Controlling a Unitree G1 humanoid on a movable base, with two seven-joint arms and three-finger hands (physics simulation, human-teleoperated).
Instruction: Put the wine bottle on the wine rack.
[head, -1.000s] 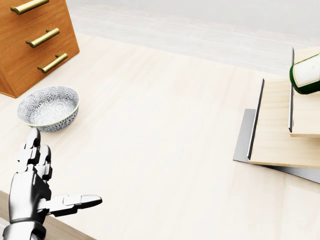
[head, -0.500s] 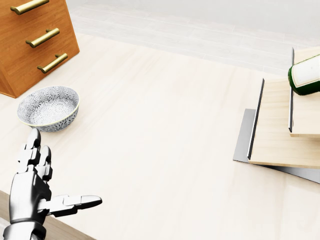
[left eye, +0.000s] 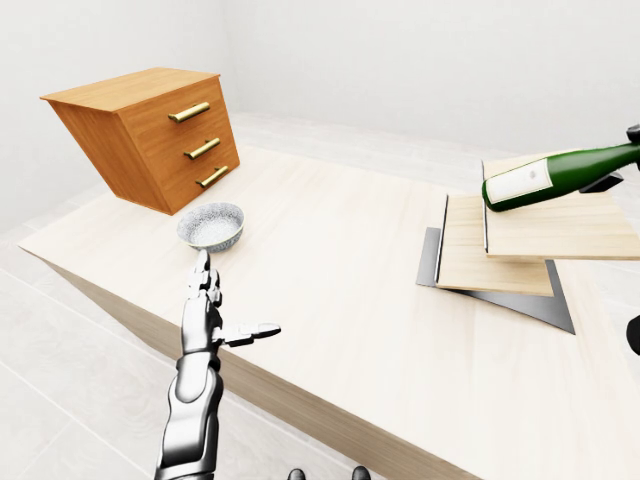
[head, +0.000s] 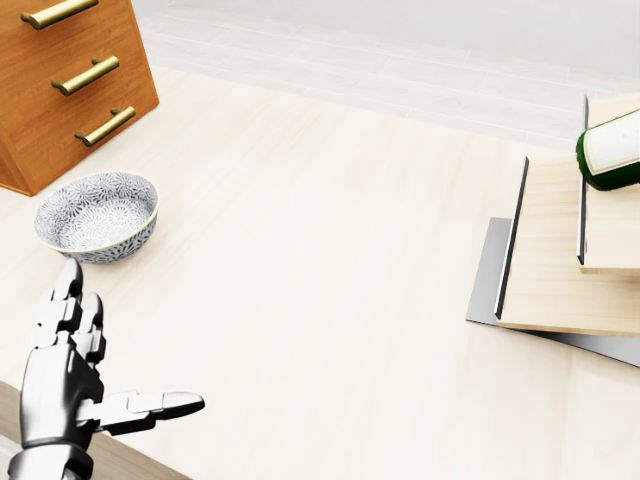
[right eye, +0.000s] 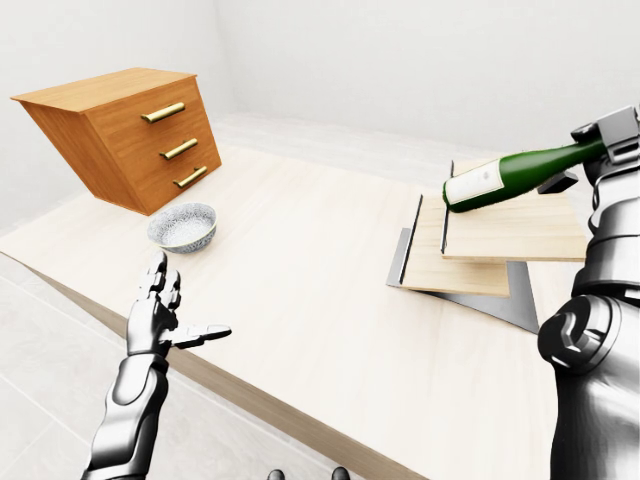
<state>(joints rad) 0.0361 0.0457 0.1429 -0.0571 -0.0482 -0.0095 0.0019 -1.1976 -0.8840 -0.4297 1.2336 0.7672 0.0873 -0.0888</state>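
My right hand (right eye: 612, 135) has the wine bottle (right eye: 515, 176) by its neck end, fingers closed round the narrow part, and it carries the bottle nearly flat, base tilted slightly down and pointing toward the left of the right-eye view. The bottle hangs in the air just above the top board of the wine rack (right eye: 500, 232), not resting on it as far as I can tell.

I judge this bottle as heavy for its size, stiff glass, smooth and slippery, and breakable if it drops onto the boards. Holding it at the neck puts most of the weight far out from my fingers, so the base wants to sag; a hold nearer the label would balance better, but the neck keeps my fingers clear of the rack. I should lower it gently and let the body settle before I loosen anything.

My right arm rises from the bottom right of the right-eye view, elbow bent, forearm upright, hand at the top.

My left hand (head: 70, 375) is holding nothing, 2 fingers straight up and the thumb stuck out sideways, over the near edge of the bench (head: 320, 260), just below the patterned bowl (head: 97, 215) and the chest of 3 drawers (left eye: 160, 135).
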